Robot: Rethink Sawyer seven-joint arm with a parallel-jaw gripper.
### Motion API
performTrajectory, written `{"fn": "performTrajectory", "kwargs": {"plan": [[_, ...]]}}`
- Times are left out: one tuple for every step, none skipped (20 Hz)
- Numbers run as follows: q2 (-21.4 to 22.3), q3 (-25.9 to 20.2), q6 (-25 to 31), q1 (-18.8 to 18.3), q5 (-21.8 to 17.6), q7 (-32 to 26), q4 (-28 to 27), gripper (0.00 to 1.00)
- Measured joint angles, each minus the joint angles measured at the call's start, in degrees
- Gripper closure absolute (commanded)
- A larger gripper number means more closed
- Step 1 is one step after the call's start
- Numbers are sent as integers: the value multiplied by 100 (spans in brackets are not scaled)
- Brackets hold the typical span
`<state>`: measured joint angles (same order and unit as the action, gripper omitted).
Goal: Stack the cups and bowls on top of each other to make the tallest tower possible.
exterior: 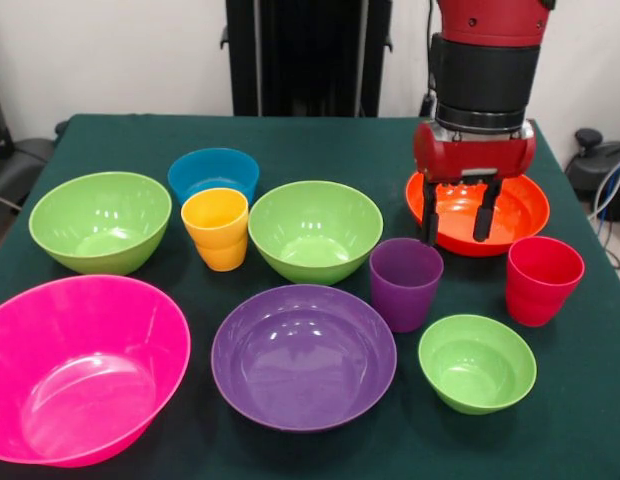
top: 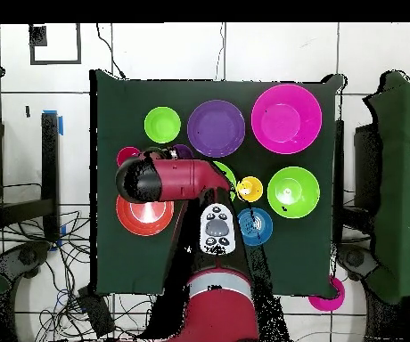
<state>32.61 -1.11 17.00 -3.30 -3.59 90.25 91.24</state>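
Observation:
My gripper (exterior: 456, 215) hangs open and empty above the gap between the purple cup and the red cup, in front of the orange-red bowl (exterior: 515, 205). Both cups stand upright. The yellow-orange cup (exterior: 216, 228) stands just in front of the blue bowl (exterior: 213, 170) and left of the middle lime green bowl (exterior: 315, 230). Other lime green bowls sit at the far left (exterior: 100, 220) and the near right (exterior: 477, 362). The wide purple bowl (exterior: 303, 355) and the large pink bowl (exterior: 80, 365) are nearest. Every piece stands alone. From overhead the arm (top: 155, 180) hides the gripper.
The dark green table (exterior: 320, 140) ends close behind the orange-red bowl and just right of the red cup. Overhead, the arm also hides part of the middle green bowl (top: 228, 171) and the orange-red bowl (top: 144, 216). Cables lie on the floor (top: 48, 267).

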Motion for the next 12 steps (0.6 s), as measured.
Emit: {"fn": "performTrajectory", "kwargs": {"plan": [[-54,-1,1,1,-1,0,0,0],[-103,0,0,1,0,0,-1,0],[-145,0,1,1,-1,0,0,0],[-186,-1,1,0,-1,0,0,0],[-217,-1,0,1,0,0,-2,0],[-241,-1,0,1,1,0,-2,0],[-302,0,-1,1,0,0,-2,0],[-357,-1,-1,0,1,0,-2,0],[-385,-1,-1,0,1,0,-2,0],[-412,-2,0,1,0,0,-1,0],[-447,-1,-1,1,1,0,-2,0],[-499,-1,-1,1,1,0,-3,0]]}}
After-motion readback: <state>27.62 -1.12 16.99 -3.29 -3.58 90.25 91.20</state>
